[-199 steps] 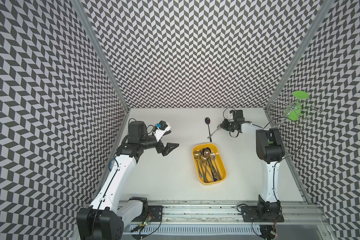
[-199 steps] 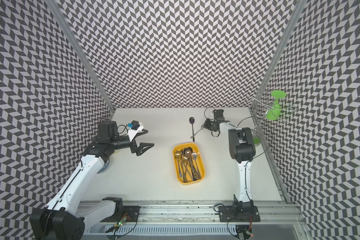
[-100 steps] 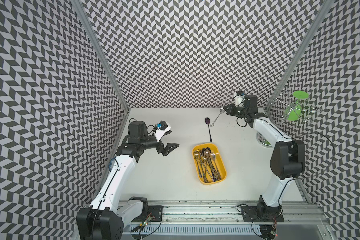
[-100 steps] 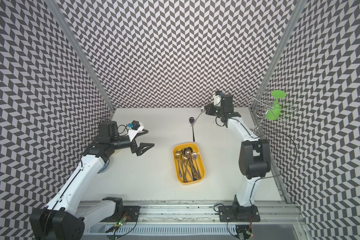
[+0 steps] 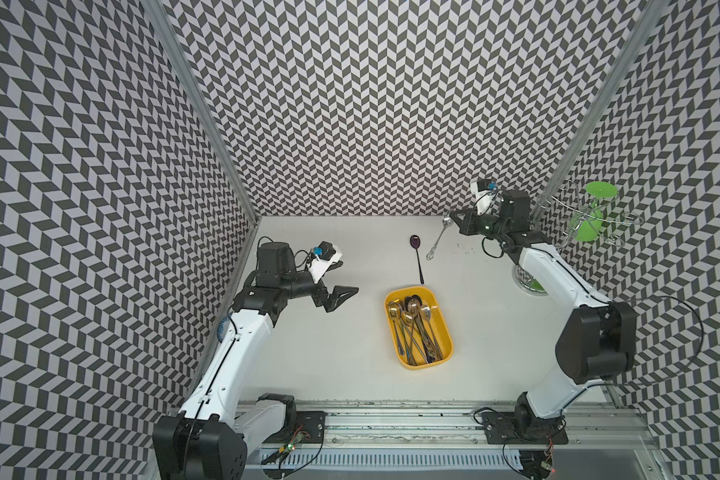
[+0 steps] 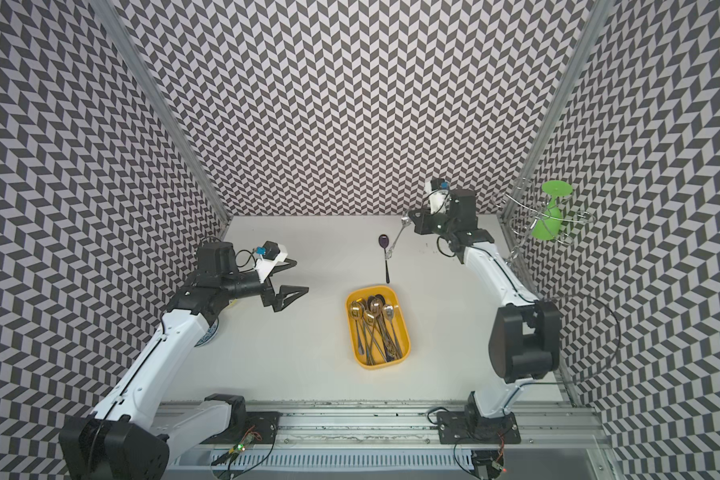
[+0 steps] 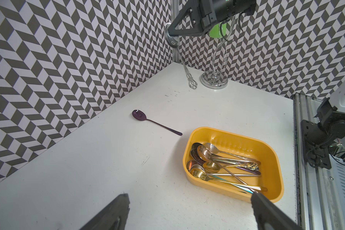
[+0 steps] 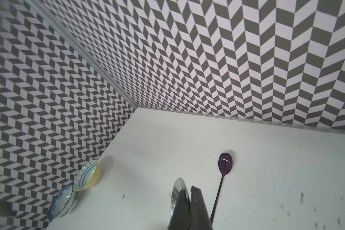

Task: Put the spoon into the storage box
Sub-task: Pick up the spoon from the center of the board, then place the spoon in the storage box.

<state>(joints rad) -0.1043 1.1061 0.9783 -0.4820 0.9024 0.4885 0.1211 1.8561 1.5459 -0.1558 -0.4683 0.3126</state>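
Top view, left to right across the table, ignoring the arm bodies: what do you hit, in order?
left gripper → purple spoon → silver spoon → right gripper → green glass. Storage box left out: it spans both spoons sideways.

The left arm (image 5: 242, 345) reaches forward over the table with its wrist roughly level. The left gripper (image 6: 300, 275) has its jaws spread wide and holds nothing. The right arm (image 5: 553, 274) stretches toward the back wall, where the right gripper (image 5: 450, 219) is clamped on the bowl of a silver spoon (image 5: 437, 241) that hangs handle-down.
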